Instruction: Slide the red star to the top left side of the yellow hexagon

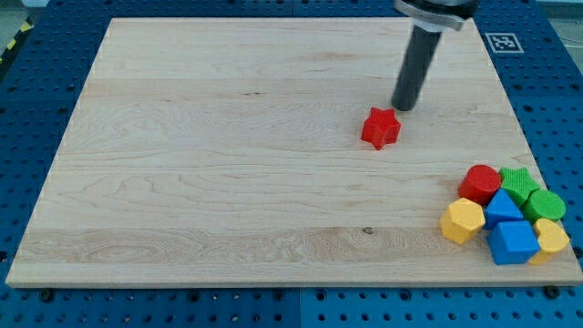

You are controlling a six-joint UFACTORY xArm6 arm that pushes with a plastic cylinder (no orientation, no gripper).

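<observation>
Wooden board (pixel 228 182), my tip (pixel 402 107) just above-right of red star (pixel 381 128) — apart

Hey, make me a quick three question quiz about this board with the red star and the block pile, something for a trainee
1. True or false: my tip rests just to the view's upper right of the red star.
2. Which block sits at the left edge of the cluster? A) yellow hexagon B) blue block C) green block
3. Fill in: the cluster lies at the board's lower ____ corner in the view.

Key: 1 true; 2 A; 3 right
</observation>
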